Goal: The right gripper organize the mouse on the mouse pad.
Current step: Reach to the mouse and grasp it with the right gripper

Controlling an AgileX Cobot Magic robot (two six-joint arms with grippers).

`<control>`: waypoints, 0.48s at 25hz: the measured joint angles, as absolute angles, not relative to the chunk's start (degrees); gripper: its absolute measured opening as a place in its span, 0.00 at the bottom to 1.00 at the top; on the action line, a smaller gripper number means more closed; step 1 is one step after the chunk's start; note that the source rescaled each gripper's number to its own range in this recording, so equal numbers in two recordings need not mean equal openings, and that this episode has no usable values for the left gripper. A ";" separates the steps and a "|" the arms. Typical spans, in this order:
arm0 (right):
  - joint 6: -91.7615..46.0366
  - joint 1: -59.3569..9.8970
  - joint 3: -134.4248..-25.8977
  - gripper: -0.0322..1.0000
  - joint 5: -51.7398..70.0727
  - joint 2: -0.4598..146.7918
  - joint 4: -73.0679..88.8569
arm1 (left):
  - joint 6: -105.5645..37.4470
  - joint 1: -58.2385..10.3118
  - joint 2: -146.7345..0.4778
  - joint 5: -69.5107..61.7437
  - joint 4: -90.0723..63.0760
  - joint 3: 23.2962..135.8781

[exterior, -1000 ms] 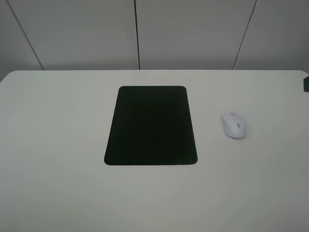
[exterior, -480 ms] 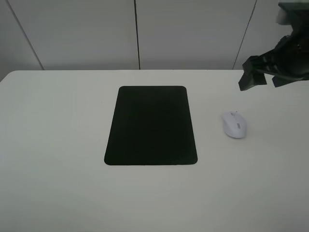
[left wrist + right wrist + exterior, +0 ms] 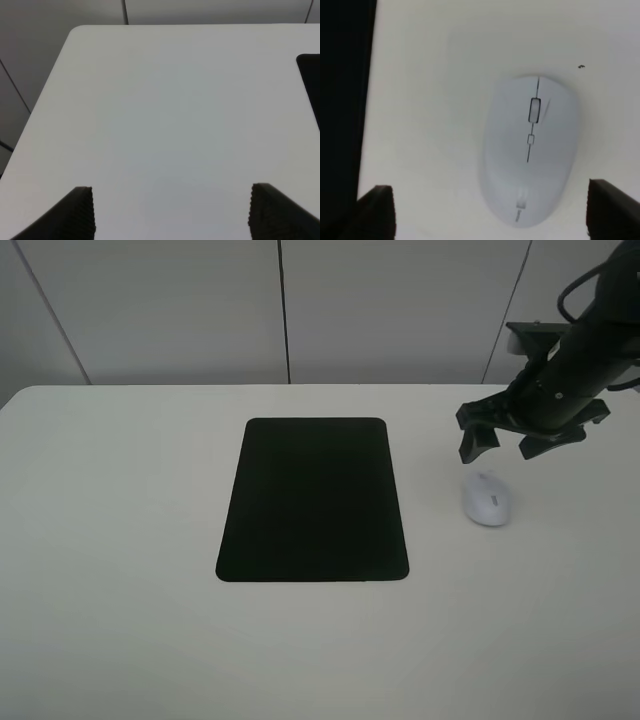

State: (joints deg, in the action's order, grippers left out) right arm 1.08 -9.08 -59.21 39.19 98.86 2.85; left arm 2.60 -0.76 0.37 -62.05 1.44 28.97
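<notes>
The white mouse (image 3: 486,500) lies on the white table, to the right of the black mouse pad (image 3: 313,499) and apart from it. My right gripper (image 3: 505,444) hangs open just above and behind the mouse, its two dark fingers spread wide. In the right wrist view the mouse (image 3: 530,147) sits between the two fingertips (image 3: 377,212), with the pad's edge (image 3: 342,100) at one side. My left gripper (image 3: 170,212) is open over bare table, and only the pad's corner (image 3: 310,75) shows in its view.
The white table (image 3: 120,540) ends at a rounded back edge against grey wall panels. The right arm (image 3: 580,350) with its cables reaches in from the upper right.
The right arm came into view from the upper right and has lowered toward the mouse, now hovering just above it. The mouse and the pad have not moved.
</notes>
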 joint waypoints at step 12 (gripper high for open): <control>3.31 -9.08 -60.91 0.71 38.43 109.35 0.00 | 2.60 -0.76 0.37 -62.05 1.44 28.97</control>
